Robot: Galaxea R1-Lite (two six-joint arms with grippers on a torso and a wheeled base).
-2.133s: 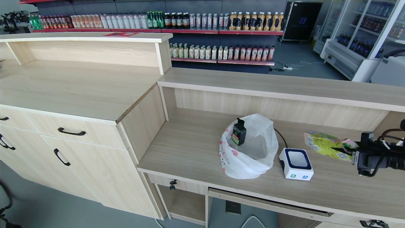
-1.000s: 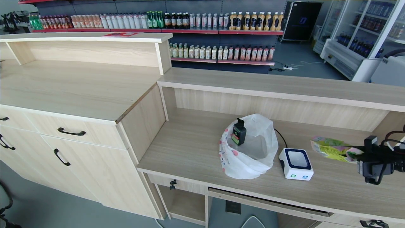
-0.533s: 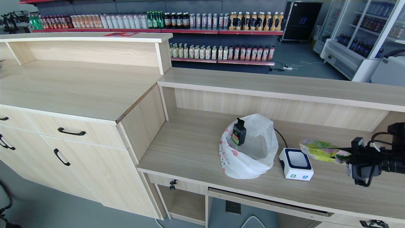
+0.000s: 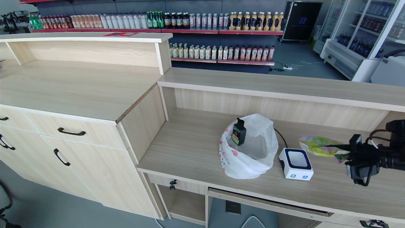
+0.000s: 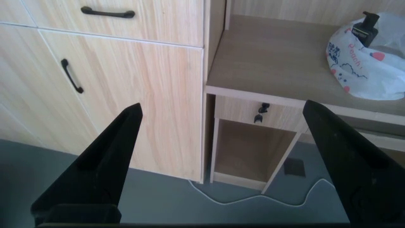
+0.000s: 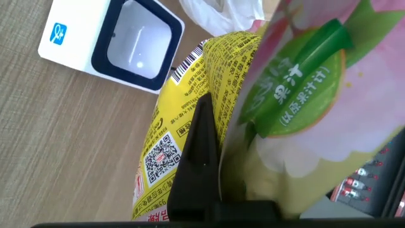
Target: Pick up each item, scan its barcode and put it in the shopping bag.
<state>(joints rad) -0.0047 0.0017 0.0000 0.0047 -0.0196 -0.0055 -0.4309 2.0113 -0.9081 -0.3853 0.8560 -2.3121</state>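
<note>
My right gripper (image 4: 344, 149) is shut on a yellow-green snack packet (image 4: 316, 145) and holds it just above the counter, to the right of the white scanner (image 4: 295, 163). In the right wrist view the packet (image 6: 209, 95) hangs beside one dark finger (image 6: 201, 164), its barcode side facing the scanner (image 6: 114, 44). The white shopping bag (image 4: 250, 152) stands open left of the scanner, with a dark bottle (image 4: 239, 133) inside. My left gripper (image 5: 223, 106) is open, low in front of the cabinet, away from the bag (image 5: 364, 57).
The wooden counter (image 4: 190, 148) has a raised back ledge (image 4: 278, 85) behind the bag and scanner. A taller cabinet (image 4: 79, 91) with drawers stands to the left. A black cable (image 4: 280, 136) runs behind the scanner. Bare counter lies left of the bag.
The right gripper has lowered the packet a little, and the packet has tilted flatter. Bag, bottle and scanner have stayed put.
</note>
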